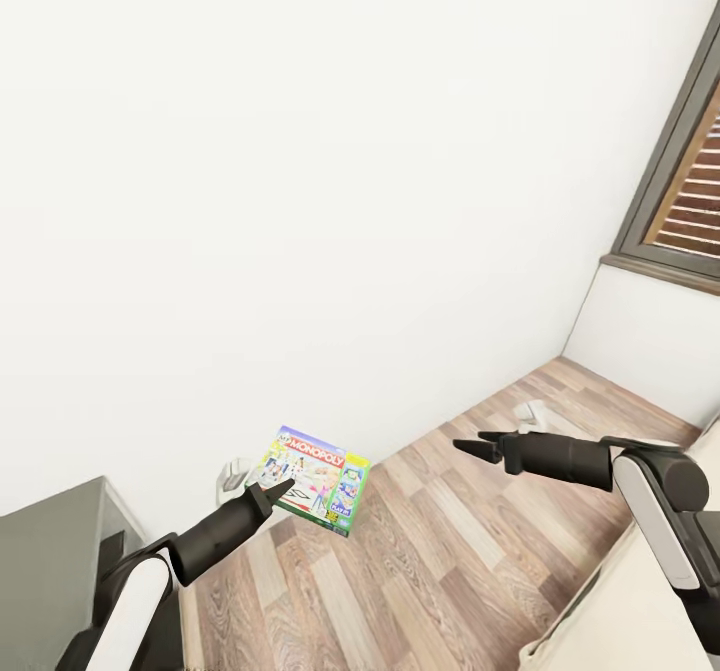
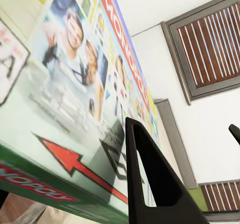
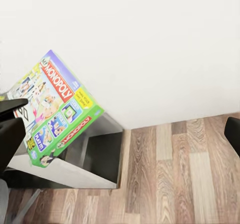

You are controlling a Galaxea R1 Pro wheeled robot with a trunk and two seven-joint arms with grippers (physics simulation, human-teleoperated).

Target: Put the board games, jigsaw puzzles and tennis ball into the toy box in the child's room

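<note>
Here, board game in left tool.

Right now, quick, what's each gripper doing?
Left gripper: shut on the Monopoly box.
Right gripper: holding nothing; open.

Left claw clamped on a load; right claw parted, empty.

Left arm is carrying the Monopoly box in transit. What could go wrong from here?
1. The left hand pinches the Monopoly box at one edge only, so it may pivot or slip out over the wood floor.
2. The grey cabinet sits close beside the left arm; a turn could clip it.
</note>
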